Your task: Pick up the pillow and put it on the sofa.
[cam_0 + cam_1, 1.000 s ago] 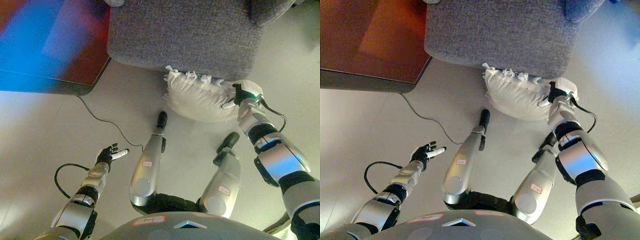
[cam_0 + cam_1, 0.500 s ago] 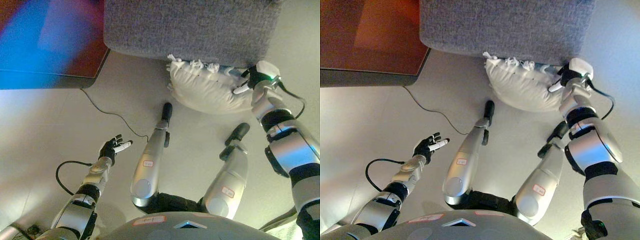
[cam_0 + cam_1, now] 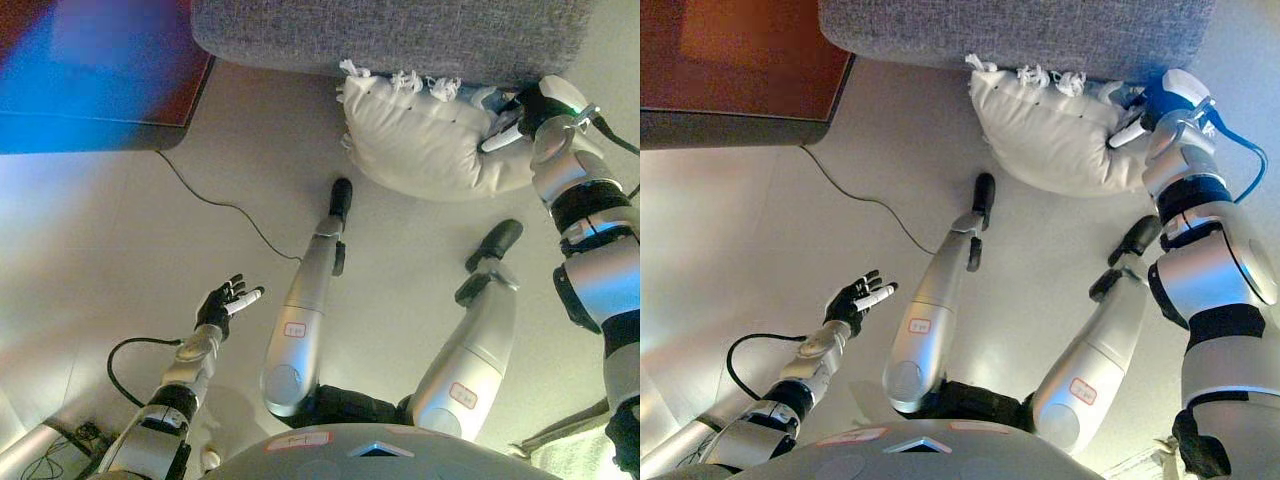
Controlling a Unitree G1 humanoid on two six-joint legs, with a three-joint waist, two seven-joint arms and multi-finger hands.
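Note:
A white pillow point(image 3: 430, 145) with tassels along its top edge lies against the front of the grey sofa point(image 3: 390, 35), its near side on the floor. My right hand point(image 3: 512, 118) is open against the pillow's right end; it shows in the right eye view point(image 3: 1137, 112) too. My left hand point(image 3: 225, 303) is open and empty, low on the left, far from the pillow.
A dark red-brown table point(image 3: 730, 80) stands at the upper left beside the sofa. A thin black cord point(image 3: 225, 208) runs over the pale floor from the table's corner toward the middle.
My right hand has moved down at the pillow's right end. The camera has shifted, so the sofa sits higher in view. My left hand stays open.

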